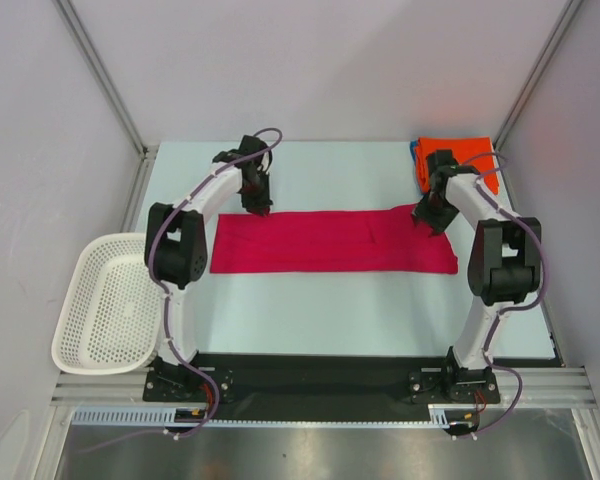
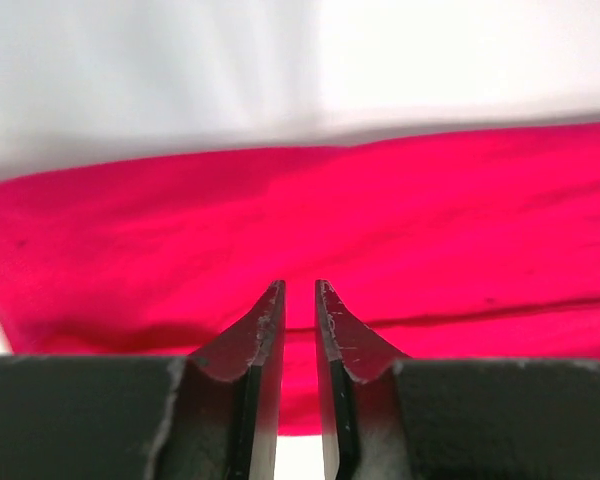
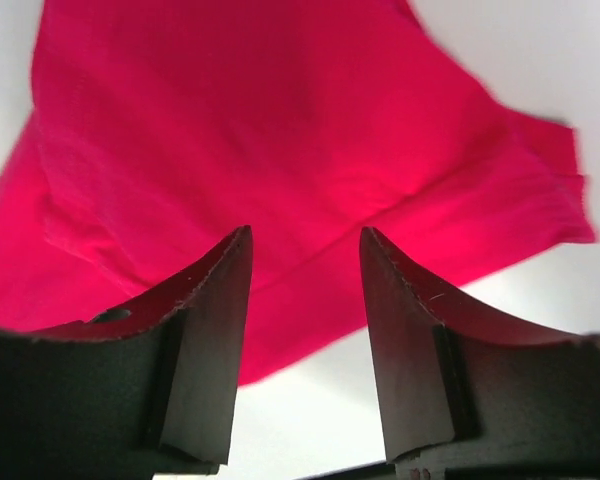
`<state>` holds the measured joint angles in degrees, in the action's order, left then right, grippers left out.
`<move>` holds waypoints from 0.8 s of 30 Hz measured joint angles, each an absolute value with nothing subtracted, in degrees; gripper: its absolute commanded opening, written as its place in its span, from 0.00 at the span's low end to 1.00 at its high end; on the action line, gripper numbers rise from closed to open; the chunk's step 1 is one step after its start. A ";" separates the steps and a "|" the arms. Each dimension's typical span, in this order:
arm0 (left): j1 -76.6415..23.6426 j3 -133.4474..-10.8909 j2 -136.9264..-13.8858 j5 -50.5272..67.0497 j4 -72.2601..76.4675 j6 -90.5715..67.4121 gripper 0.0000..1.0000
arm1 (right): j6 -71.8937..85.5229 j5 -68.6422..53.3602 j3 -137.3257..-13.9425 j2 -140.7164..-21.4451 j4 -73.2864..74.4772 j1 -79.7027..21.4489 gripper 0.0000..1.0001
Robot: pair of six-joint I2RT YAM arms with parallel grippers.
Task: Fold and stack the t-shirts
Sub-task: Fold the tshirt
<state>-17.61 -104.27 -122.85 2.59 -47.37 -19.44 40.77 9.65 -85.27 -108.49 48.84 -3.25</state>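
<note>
The crimson t-shirt [image 1: 330,242] lies flat on the table as a long folded strip running left to right. My left gripper [image 1: 258,208] hovers over its far edge near the left end; in the left wrist view [image 2: 300,285] its jaws stand only a narrow gap apart with nothing between them, and the shirt [image 2: 380,220] lies beyond. My right gripper [image 1: 427,222] is over the strip's right end, open and empty in the right wrist view [image 3: 305,230], with the shirt [image 3: 230,120] below. The folded orange t-shirt [image 1: 458,153] lies at the far right corner, a thin blue edge [image 1: 416,158] showing at its left.
A white perforated basket [image 1: 68,330] stands off the table's left edge beside the left arm. Grey walls and metal frame posts enclose the table on the left, right and back.
</note>
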 measured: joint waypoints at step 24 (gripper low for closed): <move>-17.52 -93.47 -111.26 -4.05 -47.51 -16.25 0.04 | 44.73 21.65 -100.53 -126.58 49.10 -10.85 0.58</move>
<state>-17.52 -93.47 -111.26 -4.05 -47.51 -16.25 44.73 21.65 -100.53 -126.58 49.10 -10.85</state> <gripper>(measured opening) 0.135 0.580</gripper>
